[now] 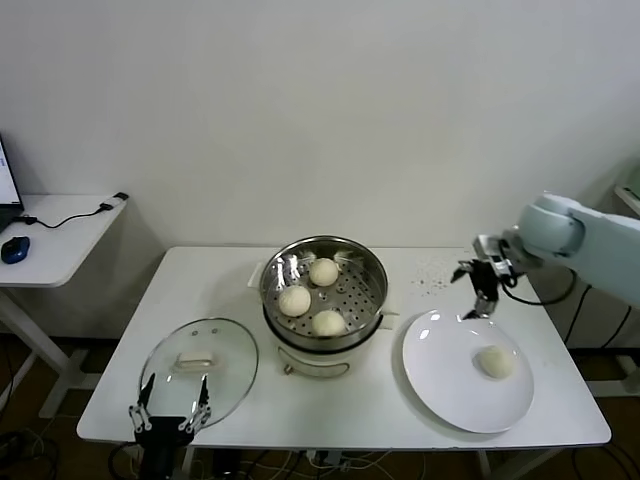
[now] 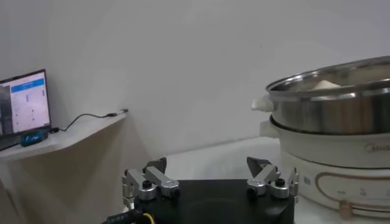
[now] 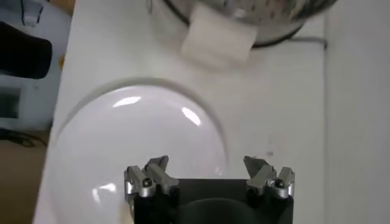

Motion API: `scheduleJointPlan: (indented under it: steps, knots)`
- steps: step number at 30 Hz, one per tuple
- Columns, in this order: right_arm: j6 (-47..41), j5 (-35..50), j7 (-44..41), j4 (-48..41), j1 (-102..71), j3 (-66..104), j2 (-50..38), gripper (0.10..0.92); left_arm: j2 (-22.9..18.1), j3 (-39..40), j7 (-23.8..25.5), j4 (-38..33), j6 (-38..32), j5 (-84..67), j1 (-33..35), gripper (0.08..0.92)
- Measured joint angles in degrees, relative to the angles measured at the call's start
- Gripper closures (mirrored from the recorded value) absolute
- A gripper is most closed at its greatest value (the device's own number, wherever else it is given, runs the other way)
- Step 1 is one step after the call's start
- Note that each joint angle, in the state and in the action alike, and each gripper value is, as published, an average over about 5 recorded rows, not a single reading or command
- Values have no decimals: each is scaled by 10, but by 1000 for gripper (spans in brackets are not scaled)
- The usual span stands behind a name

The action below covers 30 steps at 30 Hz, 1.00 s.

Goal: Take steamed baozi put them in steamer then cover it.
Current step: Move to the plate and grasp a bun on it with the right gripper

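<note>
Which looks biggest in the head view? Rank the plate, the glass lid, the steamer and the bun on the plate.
1. White plate, the widest.
2. Steamer and glass lid: they look much alike, and the lid lies nearer the camera, so I will not rank them.
3. Bun on the plate, by far the smallest.

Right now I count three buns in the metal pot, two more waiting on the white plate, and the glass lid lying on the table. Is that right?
Nearly. The head view shows only one bun on the white plate, not two. The rest holds: three buns sit in the metal pot, and the glass lid lies on the table beside it.
</note>
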Motion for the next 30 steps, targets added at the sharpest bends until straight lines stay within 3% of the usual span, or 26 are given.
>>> scheduleJointPlan:
  steps: [14,30]
  knots:
    - [5,-97,-18,-66,-199,148,-22,203,-3,0,-2,2,-1,7,5,177]
    - [16,-142,-19,-137,-260,198,30,203,-7,0,-4,8,0,12,4,177]
